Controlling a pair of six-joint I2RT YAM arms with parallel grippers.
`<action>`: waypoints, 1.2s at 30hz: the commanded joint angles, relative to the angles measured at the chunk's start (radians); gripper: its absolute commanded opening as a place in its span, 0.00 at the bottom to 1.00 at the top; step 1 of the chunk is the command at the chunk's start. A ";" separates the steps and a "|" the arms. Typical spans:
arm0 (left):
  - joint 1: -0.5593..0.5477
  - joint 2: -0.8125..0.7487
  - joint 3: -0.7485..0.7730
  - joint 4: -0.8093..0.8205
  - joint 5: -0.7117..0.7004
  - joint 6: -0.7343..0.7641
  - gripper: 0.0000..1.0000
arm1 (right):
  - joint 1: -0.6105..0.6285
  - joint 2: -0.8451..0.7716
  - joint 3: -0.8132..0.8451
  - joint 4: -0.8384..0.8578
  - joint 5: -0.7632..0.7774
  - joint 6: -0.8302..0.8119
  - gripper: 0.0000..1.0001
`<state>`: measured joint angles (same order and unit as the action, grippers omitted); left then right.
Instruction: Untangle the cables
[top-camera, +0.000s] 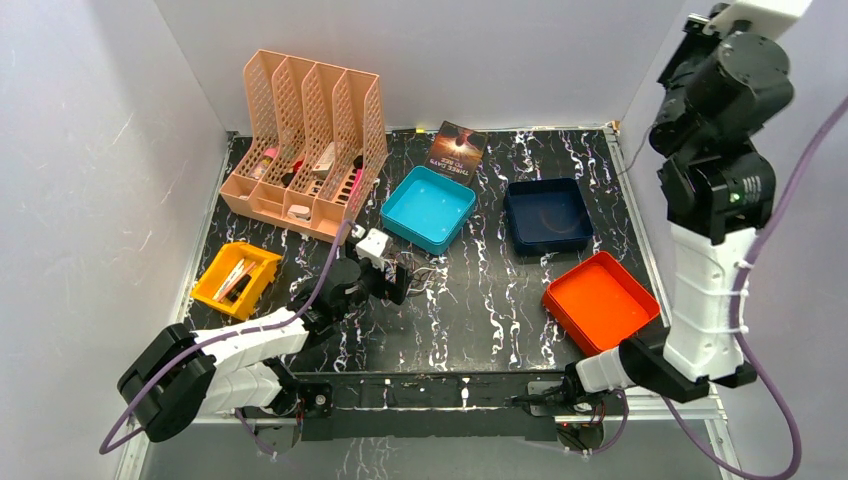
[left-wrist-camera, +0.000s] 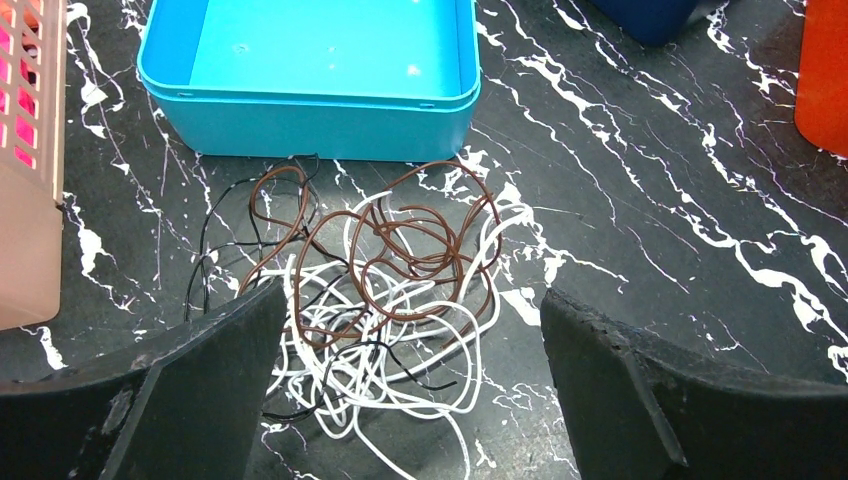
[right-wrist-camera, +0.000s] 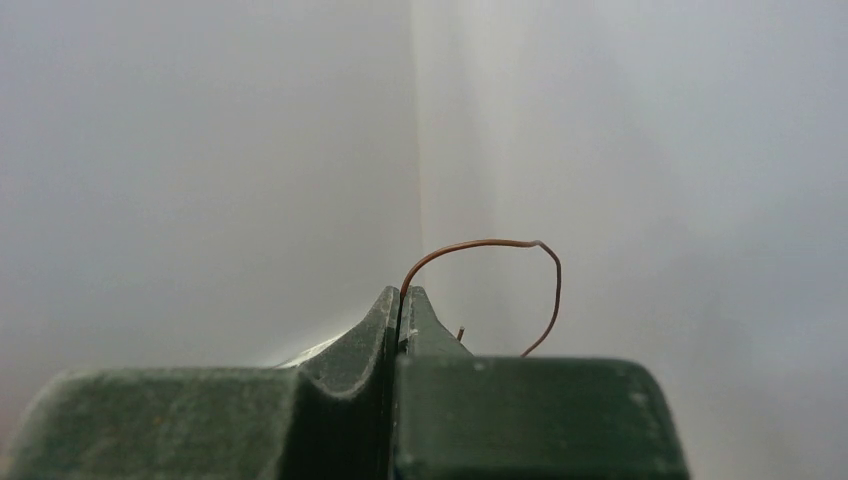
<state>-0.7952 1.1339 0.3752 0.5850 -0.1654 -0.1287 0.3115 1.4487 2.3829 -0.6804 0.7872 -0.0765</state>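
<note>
Looking down on a black tabletop (top-camera: 490, 300) veined with white like marble, boxed in at left, back and right by plain pale grey walls. In the upper left of the top view, a peach file rack (top-camera: 262, 90) with small items in its slots; below it, near the left edge, a yellow bin (top-camera: 210, 290). Across the middle, a teal tray (top-camera: 428, 205), then a navy tray (top-camera: 547, 212), and lower right an orange tray (top-camera: 600, 300), all three bare inside. Behind the teal tray, a dark booklet (top-camera: 458, 150) flat against the back edge. Just below the teal tray, at the centre of the top view, the cables (left-wrist-camera: 372, 300): white, brown and thin black strands looped over one another in one loose heap on the marbled surface, close to the tray's front wall but not touching it. Low over that heap, the left hand (left-wrist-camera: 410, 295), fingers spread wide with the tangle between them, gripping nothing. Up along the right edge of the frame, the right arm (top-camera: 715, 270) reared high above the tabletop. In its wrist view, against blank grey wall and a corner seam, the right hand (right-wrist-camera: 400, 295) pinched fully closed on one brown strand (right-wrist-camera: 480, 242), arching out of the fingertips in a small curl to the right.
</note>
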 joint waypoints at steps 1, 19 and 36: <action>-0.002 -0.021 0.044 -0.005 0.024 -0.017 0.98 | -0.002 -0.047 -0.029 0.145 0.161 -0.123 0.00; -0.002 -0.012 0.078 -0.047 0.059 -0.032 0.98 | -0.001 -0.245 -0.316 0.217 0.236 -0.147 0.00; -0.002 0.007 0.101 -0.079 0.083 -0.027 0.98 | 0.000 -0.329 -0.563 0.134 0.201 -0.023 0.03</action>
<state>-0.7952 1.1423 0.4400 0.5102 -0.0963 -0.1577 0.3115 1.1290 1.8339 -0.5594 0.9958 -0.1345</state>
